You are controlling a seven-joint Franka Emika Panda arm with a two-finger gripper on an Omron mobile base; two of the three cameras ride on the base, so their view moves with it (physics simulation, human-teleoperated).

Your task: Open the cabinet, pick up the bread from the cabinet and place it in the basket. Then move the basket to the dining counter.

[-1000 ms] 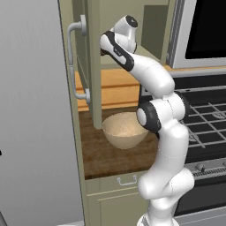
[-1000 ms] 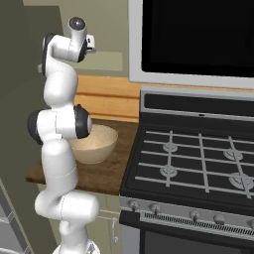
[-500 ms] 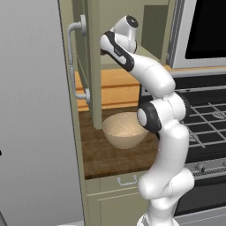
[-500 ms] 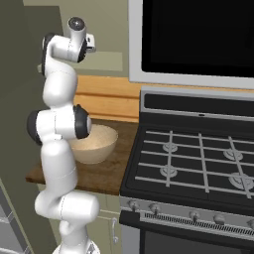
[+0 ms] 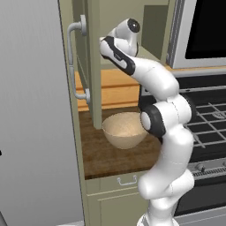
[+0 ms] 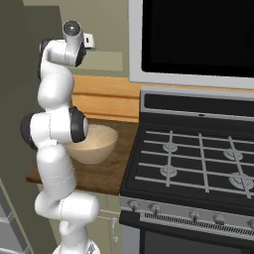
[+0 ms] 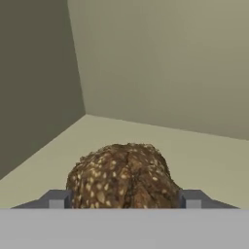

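The gripper inside the cabinet (image 5: pixel 95 66) holds the brown speckled bread (image 7: pixel 124 175). Below, the short dark wood counter (image 5: pixel 110 154) carries the tan basket (image 5: pixel 125 130), beside the stove (image 6: pixel 198 163).

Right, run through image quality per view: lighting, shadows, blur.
Left base view: flat rendered light, edges soft, the basket casting faint shade on the wood. Right base view: the cabinet side falls dark. Hand view: the bread stays sharp between the gripper tips; one inner wall is shaded.
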